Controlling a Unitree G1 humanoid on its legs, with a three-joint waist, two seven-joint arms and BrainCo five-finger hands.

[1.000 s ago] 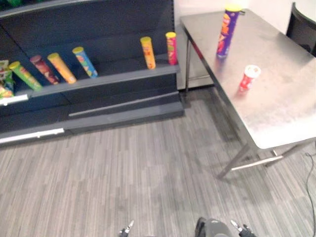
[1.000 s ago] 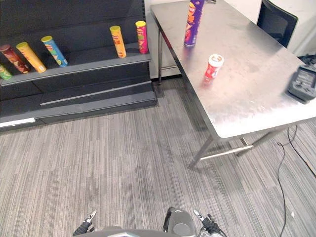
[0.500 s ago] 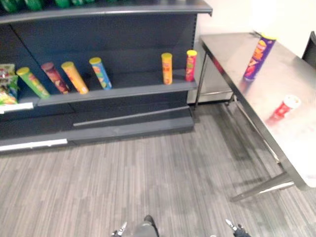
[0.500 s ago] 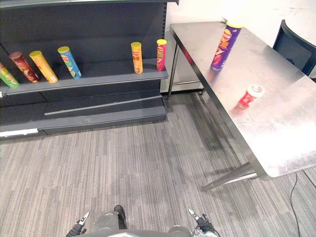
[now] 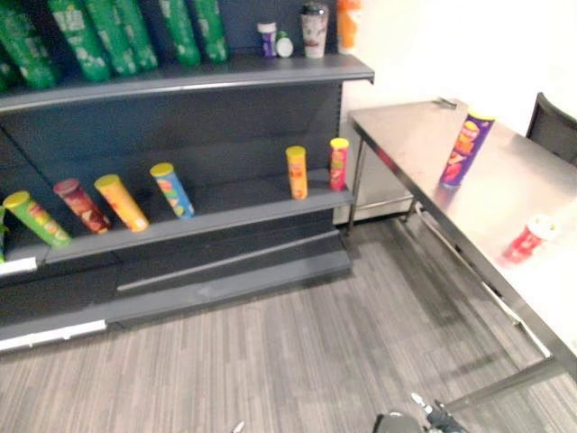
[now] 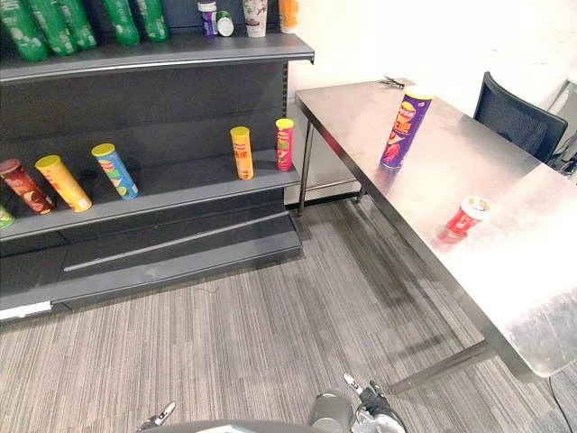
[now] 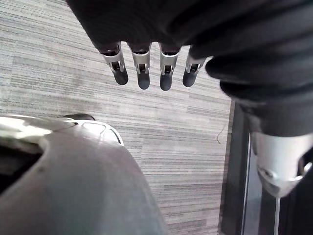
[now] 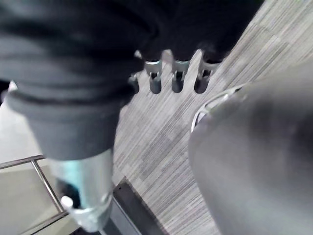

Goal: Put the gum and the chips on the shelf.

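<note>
Purple, yellow-lidded tall chips can [image 6: 400, 128] stands on your steel table [image 6: 514, 271], short red white-lidded gum tub [image 6: 464, 217] apart from it; left hand [image 7: 142, 62] and right hand [image 8: 177, 79] slack, empty.

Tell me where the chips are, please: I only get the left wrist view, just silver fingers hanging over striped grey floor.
Observer: A tall purple chips can stands on a steel table to the robot's right.
Operator: And the gum?
Observer: A small red tub, likely the gum, stands on that table, nearer the robot.
Operator: Where's the shelf?
Observer: A dark shelf unit stands ahead on the left, with other cans on its middle board.
</note>
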